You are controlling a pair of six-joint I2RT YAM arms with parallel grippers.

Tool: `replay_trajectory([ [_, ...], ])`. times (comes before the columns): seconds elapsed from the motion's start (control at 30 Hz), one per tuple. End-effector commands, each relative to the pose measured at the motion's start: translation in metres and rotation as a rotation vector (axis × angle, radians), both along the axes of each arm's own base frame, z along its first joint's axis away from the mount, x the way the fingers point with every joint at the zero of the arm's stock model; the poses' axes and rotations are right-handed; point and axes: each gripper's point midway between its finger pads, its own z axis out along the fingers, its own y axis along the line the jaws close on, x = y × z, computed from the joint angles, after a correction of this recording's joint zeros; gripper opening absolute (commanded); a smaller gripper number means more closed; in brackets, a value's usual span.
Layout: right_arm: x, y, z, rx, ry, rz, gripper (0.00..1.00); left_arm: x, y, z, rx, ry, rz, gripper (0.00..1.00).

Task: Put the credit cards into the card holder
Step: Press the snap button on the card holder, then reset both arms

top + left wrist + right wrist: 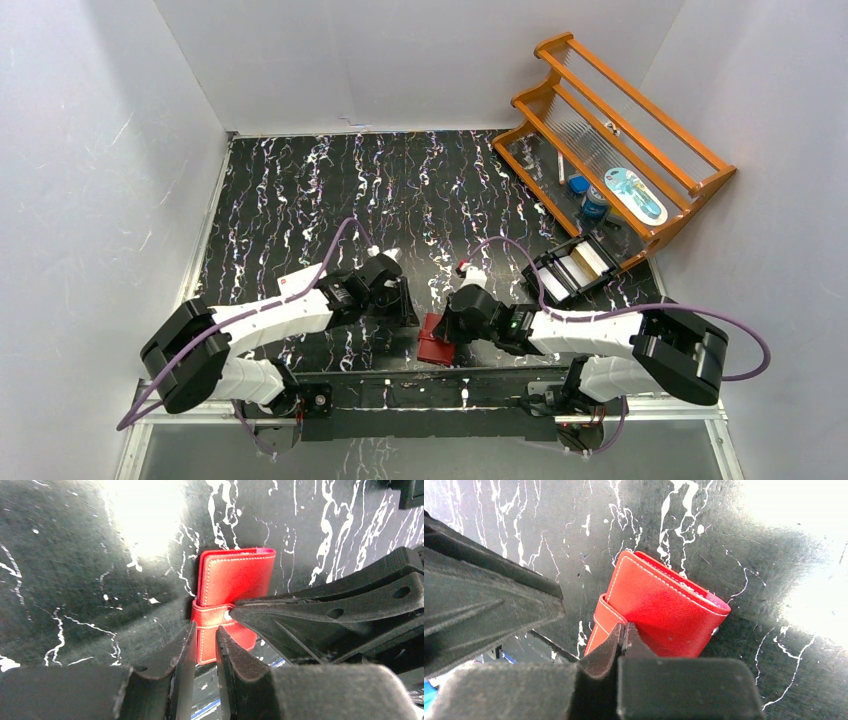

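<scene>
Left wrist view: the left tool (pixel 205 628) hovers just left of the closed red card holder (pixel 237 577), fingers slightly apart. The right tool (pixel 231 614), fingers together, presses its tip at the snap. The holder lies on the worktop (pixel 75 580), mid-frame. Fastening looks to be the step in hand; next the tools can draw back. Farther off, the top view shows pale cards (pixel 572 267) in a black box (pixel 537 272), right of centre.

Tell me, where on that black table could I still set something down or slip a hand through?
The table is barest at its back left, from the left wall across to the wooden rack. Crowded: the right side around the rack and black box, and front centre, where the left gripper and right gripper meet at the card holder.
</scene>
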Motion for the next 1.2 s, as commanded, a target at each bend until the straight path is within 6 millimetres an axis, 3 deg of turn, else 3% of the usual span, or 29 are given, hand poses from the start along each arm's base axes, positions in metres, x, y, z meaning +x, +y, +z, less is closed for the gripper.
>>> replay_trajectory([
  [0.0, -0.030, -0.070, -0.063, -0.313, 0.061, 0.001, 0.00, -0.014, -0.010, 0.003, -0.024, 0.009, -0.046, 0.18],
  [0.33, -0.035, -0.084, -0.073, -0.355, 0.043, -0.043, 0.00, -0.021, -0.027, -0.014, -0.004, 0.024, -0.073, 0.12],
  [0.5, -0.026, -0.064, -0.055, -0.290, 0.002, -0.028, 0.01, -0.018, -0.021, -0.014, 0.008, 0.010, -0.029, 0.12],
  [0.63, -0.005, -0.037, -0.001, -0.196, -0.081, -0.055, 0.19, -0.004, -0.003, 0.015, 0.038, -0.076, 0.050, 0.16],
  [0.77, 0.015, -0.034, 0.052, -0.154, -0.173, -0.085, 0.38, 0.011, 0.014, 0.058, 0.075, -0.183, 0.102, 0.23],
  [0.9, 0.014, -0.032, 0.089, -0.084, -0.180, -0.087, 0.50, 0.019, 0.025, 0.107, 0.087, -0.278, 0.094, 0.32],
  [1.03, 0.008, -0.043, 0.120, -0.031, -0.185, -0.095, 0.58, 0.019, 0.037, 0.149, 0.088, -0.333, 0.090, 0.40],
  [1.1, 0.002, -0.047, 0.136, 0.003, -0.189, -0.073, 0.70, 0.015, 0.041, 0.167, 0.077, -0.352, 0.067, 0.52],
  [1.17, -0.003, -0.055, 0.160, 0.027, -0.199, -0.062, 0.88, 0.011, 0.047, 0.183, 0.067, -0.364, 0.058, 0.77],
])
